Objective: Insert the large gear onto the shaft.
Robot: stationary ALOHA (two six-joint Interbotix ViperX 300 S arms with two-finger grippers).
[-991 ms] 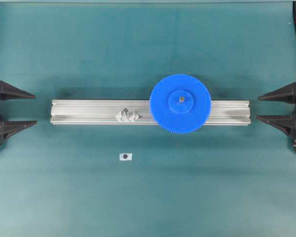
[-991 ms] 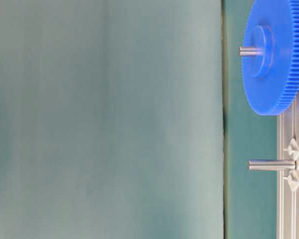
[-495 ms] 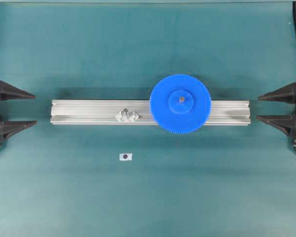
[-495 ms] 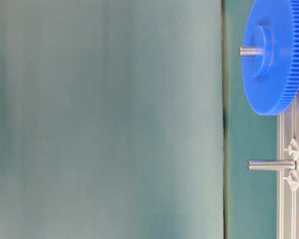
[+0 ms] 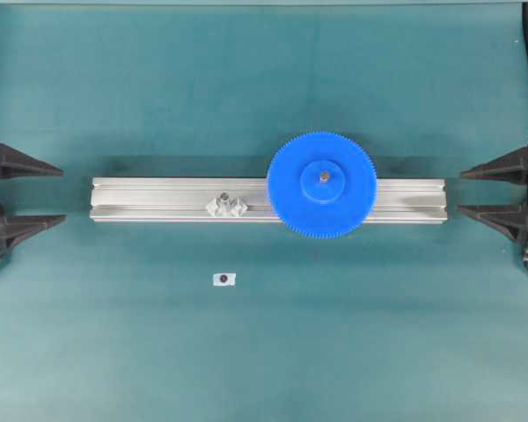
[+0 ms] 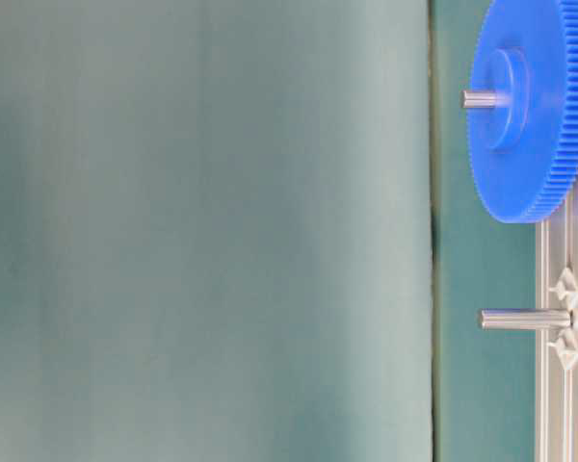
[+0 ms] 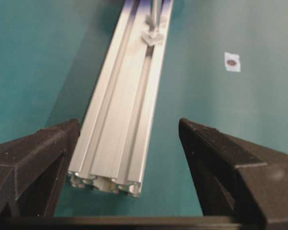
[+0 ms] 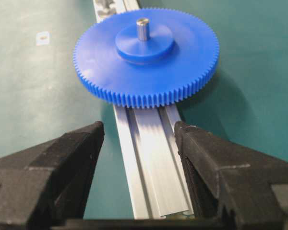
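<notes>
You're looking at both arms parked at the far ends of the aluminium rail (image 5: 158,200), and nothing is crowding either one. Your left gripper (image 5: 62,193) is sitting with its fingers spread wide and holding nothing; the near end of the rail is lying just ahead of it, lined up with the gap between the fingers, with bare teal mat (image 5: 264,352) opening out on both sides. Your right gripper (image 5: 459,189) is spread wide and empty too, facing the opposite rail end, with that end passing between its fingertips in the wrist view and clear mat showing either side.

Straight ahead of the right gripper, the large gear (image 8: 146,55) is lying flat across the rail, its toothed rim overhanging both rail edges. It is showing bright blue, fine teeth all round, a raised round hub in the middle. The shaft (image 8: 142,28) is poking up through the hub's centre hole, grey tip standing above the hub.

Ahead of the left gripper, the second pin (image 6: 525,319) is standing bare on its clear winged base (image 5: 227,207). Off the rail, a small white sticker (image 5: 223,279) with a dark dot is lying alone on the mat.
</notes>
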